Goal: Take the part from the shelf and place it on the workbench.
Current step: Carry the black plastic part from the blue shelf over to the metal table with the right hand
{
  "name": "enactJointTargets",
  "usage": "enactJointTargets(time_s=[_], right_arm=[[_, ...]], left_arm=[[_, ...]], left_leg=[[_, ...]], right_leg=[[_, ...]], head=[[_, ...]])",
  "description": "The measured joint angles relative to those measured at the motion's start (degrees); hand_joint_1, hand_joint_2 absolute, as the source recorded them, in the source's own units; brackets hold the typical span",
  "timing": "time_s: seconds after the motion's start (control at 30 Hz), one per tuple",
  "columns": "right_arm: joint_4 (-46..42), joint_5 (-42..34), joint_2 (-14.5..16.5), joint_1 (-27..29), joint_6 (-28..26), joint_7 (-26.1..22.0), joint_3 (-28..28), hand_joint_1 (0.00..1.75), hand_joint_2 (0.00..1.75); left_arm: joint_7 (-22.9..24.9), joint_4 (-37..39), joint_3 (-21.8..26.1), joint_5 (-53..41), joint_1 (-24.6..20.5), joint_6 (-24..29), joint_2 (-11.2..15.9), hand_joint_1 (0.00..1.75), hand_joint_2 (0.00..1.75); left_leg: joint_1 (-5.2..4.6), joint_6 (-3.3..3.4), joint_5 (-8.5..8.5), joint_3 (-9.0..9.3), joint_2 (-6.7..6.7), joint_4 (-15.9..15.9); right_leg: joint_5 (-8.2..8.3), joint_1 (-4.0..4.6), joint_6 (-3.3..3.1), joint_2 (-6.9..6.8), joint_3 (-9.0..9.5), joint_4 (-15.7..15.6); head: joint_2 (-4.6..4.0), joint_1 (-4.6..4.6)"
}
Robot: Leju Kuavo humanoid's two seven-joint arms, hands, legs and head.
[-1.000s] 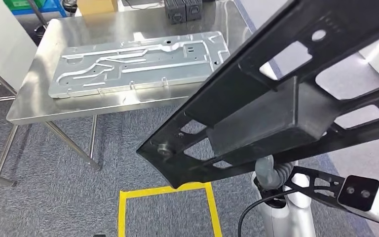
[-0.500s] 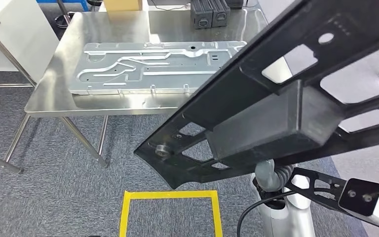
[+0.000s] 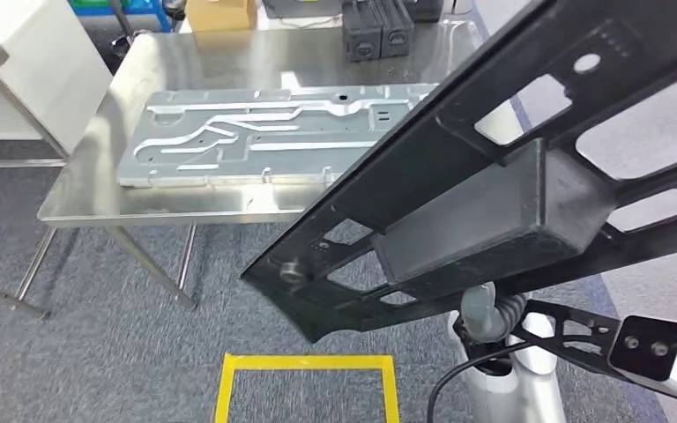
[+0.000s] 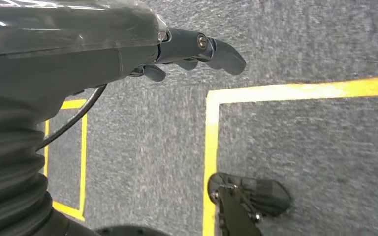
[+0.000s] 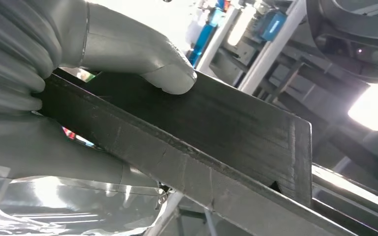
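Note:
The part is a long black openwork frame with a solid box section in its middle. It slants across the right half of the head view, in the air close to the camera. My right hand grips it, the grey thumb pressing on the flat black face of the part. Under the part my right forearm rises from below. The steel workbench stands ahead to the left, apart from the part. My left hand hangs over the carpet and holds nothing.
A large ribbed silver plate lies along the workbench. Two black boxes and a cardboard box stand at its far edge. A white cabinet is at the left. A yellow tape square marks the grey carpet.
The whole picture has shifted: the camera moved, and the workbench now sits further right and a little nearer in view. The black part stays held in the same place before the camera.

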Motion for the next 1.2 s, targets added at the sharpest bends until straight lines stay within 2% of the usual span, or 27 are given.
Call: enactJointTargets(time_s=[0.07, 0.1, 0.13, 0.17, 0.23, 0.27, 0.3, 0.37, 0.43, 0.47, 0.5, 0.53, 0.57, 0.6, 0.63, 0.67, 0.73, 0.77, 0.8, 0.87, 0.97, 1.0, 1.03, 1.1, 1.13, 1.17, 1.2], right_arm=[[0.0, 0.1, 0.0, 0.1, 0.0, -0.1, 0.1, 1.75, 1.75], [0.0, 0.1, 0.0, 0.2, -0.1, -0.1, 0.1, 1.75, 1.75], [0.0, 0.2, 0.0, 0.3, -0.1, -0.1, 0.1, 1.75, 1.75], [0.0, 0.3, 0.0, 0.3, -0.1, -0.1, 0.1, 1.75, 1.75], [-0.1, 0.6, 0.0, 0.4, -0.1, -0.2, 0.1, 1.75, 1.75], [-0.1, 0.7, 0.0, 0.4, -0.1, -0.2, 0.1, 1.75, 1.75], [-0.2, 0.9, 0.0, 0.4, -0.1, -0.3, 0.1, 1.75, 1.75], [-0.4, 1.4, 0.0, 0.4, -0.4, -0.5, 0.1, 1.75, 1.75], [-0.5, 1.8, 0.0, 0.4, -0.7, -0.9, 0.1, 1.75, 1.75], [-0.6, 2.0, 0.0, 0.4, -0.8, -1.1, 0.1, 1.75, 1.75], [-0.7, 2.2, 0.0, 0.4, -0.8, -1.2, 0.1, 1.75, 1.75], [-0.7, 2.4, 0.0, 0.4, -0.9, -1.4, 0.1, 1.75, 1.75], [-0.6, 2.5, -0.1, 0.5, -0.9, -1.5, 0.1, 1.75, 1.75], [-0.6, 2.6, -0.1, 0.7, -1.0, -1.6, 0.1, 1.75, 1.75], [-0.5, 2.8, -0.2, 0.8, -1.0, -1.6, 0.1, 1.75, 1.75], [-0.5, 3.1, -0.2, 0.8, -1.1, -1.7, 0.1, 1.75, 1.75], [-0.5, 3.6, -0.3, 0.9, -1.3, -1.9, 0.1, 1.75, 1.75], [-0.4, 3.9, -0.3, 0.9, -1.4, -2.0, 0.1, 1.75, 1.75], [-0.4, 4.1, -0.4, 0.9, -1.6, -2.1, 0.1, 1.75, 1.75], [-0.5, 4.3, -0.4, 0.9, -1.8, -2.2, 0.1, 1.75, 1.75], [-0.8, 4.6, -0.4, 1.0, -2.0, -2.4, 0.1, 1.75, 1.75], [-0.9, 4.7, -0.4, 1.1, -2.1, -2.5, 0.1, 1.75, 1.75], [-0.9, 4.7, -0.4, 1.1, -2.1, -2.5, 0.1, 1.75, 1.75], [-0.9, 4.9, -0.4, 1.2, -2.0, -2.6, 0.1, 1.75, 1.75], [-0.9, 5.0, -0.4, 1.2, -2.0, -2.7, 0.1, 1.75, 1.75], [-0.8, 5.0, -0.4, 1.3, -2.0, -2.8, 0.1, 1.75, 1.75], [-0.8, 5.1, -0.3, 1.3, -2.0, -2.9, 0.1, 1.75, 1.75]], left_arm=[[-0.1, 0.0, 0.0, 0.0, 0.1, 0.0, 0.0, 0.0, 1.75], [-0.1, 0.0, 0.0, 0.0, 0.3, -0.1, 0.0, 0.0, 1.75], [-0.1, 0.0, 0.1, 0.0, 0.4, -0.1, 0.0, 0.0, 1.75], [-0.1, 0.0, 0.1, 0.1, 0.4, -0.1, 0.0, 0.0, 1.75], [-0.2, 0.0, 0.1, 0.2, 0.5, -0.1, 0.0, 0.0, 1.75], [-0.3, 0.0, 0.2, 0.2, 0.4, -0.1, 0.1, 0.0, 1.75], [-0.3, 0.0, 0.3, 0.3, 0.4, -0.1, 0.1, 0.0, 1.75], [-0.4, 0.0, 0.4, 0.4, 0.3, -0.2, 0.2, 0.0, 1.75], [-0.4, 0.0, 0.5, 0.5, 0.3, -0.2, 0.1, 0.0, 1.75], [-0.4, 0.0, 0.5, 0.5, 0.3, -0.2, 0.1, 0.0, 1.75], [-0.5, 0.0, 0.5, 0.5, 0.3, -0.3, 0.1, 0.0, 1.75], [-0.5, 0.0, 0.6, 0.6, 0.3, -0.3, 0.1, 0.0, 1.75], [-0.5, 0.0, 0.6, 0.6, 0.3, -0.3, 0.1, 0.0, 1.75], [-0.5, 0.0, 0.6, 0.6, 0.3, -0.3, 0.1, 0.0, 1.75], [-0.5, 0.0, 0.6, 0.6, 0.3, -0.4, 0.1, 0.0, 1.75], [-0.5, 0.0, 0.6, 0.6, 0.4, -0.4, 0.1, 0.0, 1.75], [-0.5, 0.0, 0.6, 0.5, 0.5, -0.5, 0.1, 0.0, 1.75], [-0.5, 0.0, 0.6, 0.5, 0.4, -0.6, 0.0, 0.0, 1.75], [-0.5, 0.0, 0.6, 0.5, 0.3, -0.6, 0.0, 0.0, 1.75], [-0.5, 0.0, 0.6, 0.4, 0.2, -0.7, 0.0, 0.0, 1.75], [-0.5, 0.0, 0.6, 0.4, -0.1, -0.8, 0.0, 0.0, 1.75], [-0.4, 0.0, 0.6, 0.4, -0.2, -0.8, 0.0, 0.0, 1.75], [-0.4, 0.0, 0.6, 0.4, -0.3, -0.8, 0.0, 0.0, 1.75], [-0.4, 0.0, 0.6, 0.5, -0.4, -0.8, 0.0, 0.0, 1.75], [-0.4, 0.0, 0.7, 0.5, -0.3, -0.7, 0.0, 0.0, 1.75], [-0.4, 0.0, 0.7, 0.6, -0.2, -0.7, 0.0, 0.0, 1.75], [-0.3, 0.0, 0.7, 0.6, -0.2, -0.6, 0.0, 0.0, 1.75]], left_leg=[[0.13, -0.38, -2.64, -4.7, 0.01, 7.9], [0.16, -0.45, -2.97, -6.87, 0.01, 10.8], [0.16, -0.41, -2.07, -8.18, 0.01, 11.8], [0.15, -0.26, 0.0, -8.43, 0.01, 10.5], [0.04, 0.35, 5.58, -6.38, 0.01, 3.2], [-0.14, 0.7, 7.33, -5.12, 0.03, -0.1], [-0.33, 0.99, 8.06, -4.24, 0.08, -2.3], [-0.69, 1.41, 7.52, -3.68, 0.12, -3.6], [-0.37, 1.85, 7.29, -3.03, 0.09, -4.5], [-0.18, 2.13, 7.23, -2.52, 0.08, -5.0], [0.01, 2.38, 7.12, -1.98, 0.09, -5.4], [-0.03, 2.58, 6.87, -1.59, 0.09, -5.6], [-0.05, 2.73, 6.54, -1.27, 0.09, -5.6], [-0.08, 2.78, 6.18, -0.92, 0.05, -5.6], [-0.1, 2.78, 5.76, -0.43, 0.0, -5.6], [-0.11, 2.74, 5.29, 0.18, -0.05, -5.6], [-0.1, 2.49, 4.14, 1.58, -0.16, -5.6], [-0.18, 2.25, 3.58, 2.09, -0.2, -5.5], [-0.27, 1.95, 3.11, 2.35, -0.24, -5.4], [-0.39, 1.33, 2.53, 2.47, -0.21, -5.4], [-0.26, 0.46, 1.38, 2.78, -0.06, -4.6], [-0.2, 0.15, 0.37, 1.9, -0.03, -2.5], [-0.08, -0.12, -0.91, 0.11, -0.01, 0.9], [0.12, -0.55, -3.19, -5.07, 0.0, 9.1], [0.18, -0.65, -3.1, -7.08, 0.0, 11.5], [0.2, -0.67, -1.78, -8.13, 0.01, 11.8], [0.2, -0.6, 0.77, -7.98, 0.01, 9.6]], right_leg=[[-0.66, 0.1, -0.38, -0.08, 0.67, 0.0], [-1.04, 0.17, -0.44, -0.04, 1.08, 0.0], [-1.46, 0.22, -0.45, 0.03, 1.6, 0.0], [-1.92, 0.26, -0.42, 0.1, 2.24, 0.0], [-2.91, 0.29, -0.22, 0.16, 3.61, -0.1], [-3.34, 0.36, -0.02, 0.18, 4.1, -0.1], [-3.66, 0.4, 0.24, 0.2, 4.35, -0.1], [-3.98, 0.44, 0.86, 0.23, 4.53, -0.4], [-4.36, 0.46, 1.5, 0.15, 4.81, -0.4], [-4.95, 0.48, 1.79, 0.11, 4.4, 0.7], [-6.0, 0.47, 2.02, 0.08, 3.16, 3.1], [-7.32, 0.38, 2.18, 0.07, 1.02, 6.8], [-8.56, 0.32, 2.32, 0.07, -1.67, 10.8], [-9.09, 0.25, 2.42, 0.06, -4.17, 14.1], [-8.43, 0.18, 2.48, 0.06, -5.86, 15.6], [-6.5, 0.13, 2.48, 0.05, -6.42, 14.8], [-0.67, 0.08, 2.21, 0.03, -4.65, 7.9], [1.37, 0.2, 2.02, 0.03, -3.42, 4.4], [2.33, 0.29, 1.74, 0.05, -2.49, 1.9], [1.87, 0.55, 1.21, 0.21, -2.0, 0.5], [1.07, 0.28, 0.2, 0.31, -1.15, 0.0], [0.79, 0.13, -0.11, 0.2, -0.62, -0.2], [0.47, 0.06, -0.36, 0.08, -0.13, -0.4], [-0.28, 0.09, -0.58, 0.0, 0.62, -0.4], [-0.68, 0.1, -0.57, 0.06, 1.04, -0.3], [-1.13, 0.1, -0.51, 0.14, 1.58, -0.3], [-1.63, 0.08, -0.4, 0.21, 2.28, -0.3]], head=[[-0.01, -0.13], [-0.01, -0.12], [-0.01, -0.13], [-0.01, -0.13], [0.0, -0.1], [0.0, -0.08], [0.0, -0.08], [-0.01, -0.05], [-0.01, -0.01], [-0.01, 0.01], [-0.01, 0.06], [-0.01, 0.09], [-0.01, 0.1], [-0.01, 0.1], [-0.01, 0.1], [-0.01, 0.11], [0.0, 0.12], [0.0, 0.1], [0.0, 0.06], [0.0, -0.05], [0.0, -0.22], [0.0, -0.35], [-0.01, -0.47], [-0.01, -0.62], [-0.01, -0.63], [-0.01, -0.63], [0.0, -0.63]])
